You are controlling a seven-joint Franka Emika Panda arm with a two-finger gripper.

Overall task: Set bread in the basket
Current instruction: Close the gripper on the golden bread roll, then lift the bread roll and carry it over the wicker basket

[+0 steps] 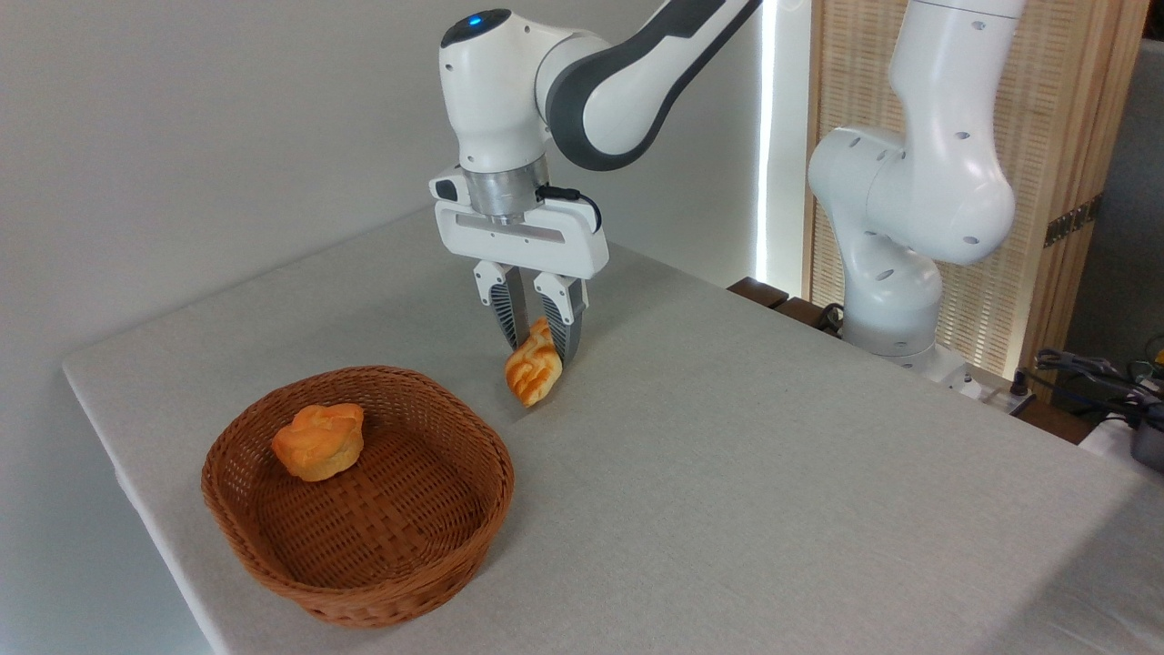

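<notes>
Pale grey tabletop (727, 473) carries the basket (359, 496), down-left of the fingers (538, 341), which are closing on the bread's (532, 368) upper end. Once lifted by such a small hold, it could slip or swing loose. Its golden crust shows pale braiding and a pointed tip.

A small round orange bun (318, 441) sits in the basket at the front left, over a pale grey cloth-covered worktop (773, 473). Behind stands a plain light wall (182, 136), a slatted wooden screen (1064, 136) at right, and dark cables (1091, 373) at the far right edge.
</notes>
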